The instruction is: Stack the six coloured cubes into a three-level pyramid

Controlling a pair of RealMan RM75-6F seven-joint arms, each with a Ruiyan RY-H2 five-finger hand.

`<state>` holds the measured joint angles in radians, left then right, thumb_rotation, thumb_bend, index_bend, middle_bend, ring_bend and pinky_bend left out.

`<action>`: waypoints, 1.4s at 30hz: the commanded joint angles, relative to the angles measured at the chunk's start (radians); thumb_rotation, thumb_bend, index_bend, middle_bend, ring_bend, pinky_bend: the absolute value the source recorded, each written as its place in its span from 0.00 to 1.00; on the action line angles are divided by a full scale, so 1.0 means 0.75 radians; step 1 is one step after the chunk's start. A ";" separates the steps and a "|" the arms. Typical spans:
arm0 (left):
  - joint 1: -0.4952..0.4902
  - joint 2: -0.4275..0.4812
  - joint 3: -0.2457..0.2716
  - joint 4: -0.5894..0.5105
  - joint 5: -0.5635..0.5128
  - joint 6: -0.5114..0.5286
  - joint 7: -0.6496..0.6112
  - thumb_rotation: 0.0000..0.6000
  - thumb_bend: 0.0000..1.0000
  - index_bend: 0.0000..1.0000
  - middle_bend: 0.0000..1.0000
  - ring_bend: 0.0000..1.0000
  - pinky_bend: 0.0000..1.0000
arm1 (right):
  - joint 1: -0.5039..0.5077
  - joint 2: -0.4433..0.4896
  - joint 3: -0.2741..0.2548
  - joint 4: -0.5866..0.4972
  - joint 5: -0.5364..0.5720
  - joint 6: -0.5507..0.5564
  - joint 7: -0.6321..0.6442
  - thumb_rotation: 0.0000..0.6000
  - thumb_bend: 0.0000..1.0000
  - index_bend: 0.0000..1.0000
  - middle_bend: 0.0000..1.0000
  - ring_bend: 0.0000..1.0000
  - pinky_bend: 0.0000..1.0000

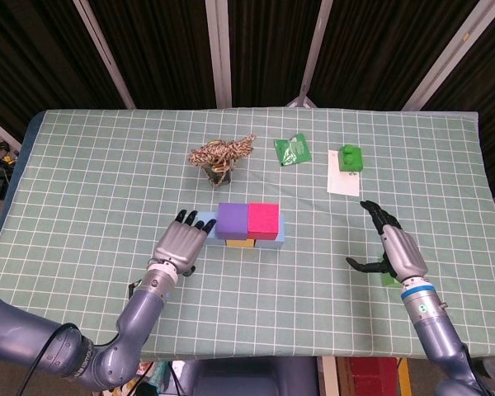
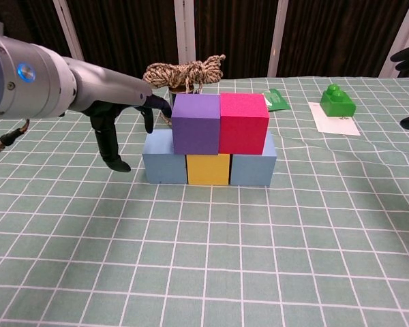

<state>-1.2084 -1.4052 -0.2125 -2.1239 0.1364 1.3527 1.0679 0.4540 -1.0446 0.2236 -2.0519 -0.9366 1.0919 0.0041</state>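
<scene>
My left hand (image 1: 180, 244) spread, empty, beside purple foam cube (image 2: 196, 123) frame centre; my right hand (image 1: 393, 245) spread, lower right; pink foam cube (image 2: 244, 123) touching purple.

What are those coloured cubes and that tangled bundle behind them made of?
The purple cube and pink cube look like dense foam: matte, slightly grainy faces with soft edges, no shine. The tangled bundle appears to be twisted brown-and-cream rope or twine; the braided strands show. Neither can be confirmed by look alone.

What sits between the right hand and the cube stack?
Nothing: bare checked cloth separates the right hand from the cube stack, clearest in the head view.
</scene>
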 commanded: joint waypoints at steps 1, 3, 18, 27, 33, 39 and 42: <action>0.007 0.019 0.001 -0.020 0.004 0.013 -0.009 1.00 0.35 0.00 0.19 0.00 0.00 | -0.001 0.001 -0.001 0.000 -0.002 -0.001 0.002 1.00 0.22 0.00 0.00 0.00 0.00; 0.015 0.039 -0.001 -0.040 0.016 0.026 -0.021 1.00 0.35 0.00 0.19 0.00 0.00 | -0.001 0.001 -0.001 0.001 -0.003 0.000 0.002 1.00 0.22 0.00 0.00 0.00 0.00; 0.200 0.192 0.046 -0.198 0.370 0.180 -0.261 1.00 0.26 0.00 0.12 0.00 0.00 | 0.003 -0.003 -0.010 0.019 0.002 -0.005 -0.018 1.00 0.22 0.00 0.00 0.00 0.00; 0.424 0.208 0.237 -0.201 0.806 0.351 -0.437 1.00 0.15 0.00 0.10 0.00 0.00 | 0.023 0.000 -0.024 0.056 0.026 -0.025 -0.075 1.00 0.22 0.00 0.00 0.00 0.00; 0.584 0.223 0.348 -0.183 1.041 0.468 -0.565 1.00 0.15 0.00 0.10 0.00 0.00 | 0.040 0.001 -0.064 0.060 0.005 -0.036 -0.170 1.00 0.22 0.00 0.00 0.00 0.00; 0.732 0.249 0.465 -0.119 1.285 0.577 -0.630 1.00 0.15 0.00 0.07 0.00 0.00 | 0.052 0.026 -0.111 0.052 -0.023 -0.044 -0.279 1.00 0.21 0.00 0.00 0.00 0.00; 0.785 0.253 0.503 -0.090 1.356 0.601 -0.652 1.00 0.15 0.00 0.06 0.00 0.00 | 0.056 0.043 -0.138 0.044 -0.027 -0.058 -0.326 1.00 0.20 0.00 0.00 0.00 0.00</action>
<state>-0.6574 -1.2231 0.1326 -2.2157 1.1116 1.7772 0.6020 0.4932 -1.0204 0.1310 -2.0145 -0.9528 1.0544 -0.2265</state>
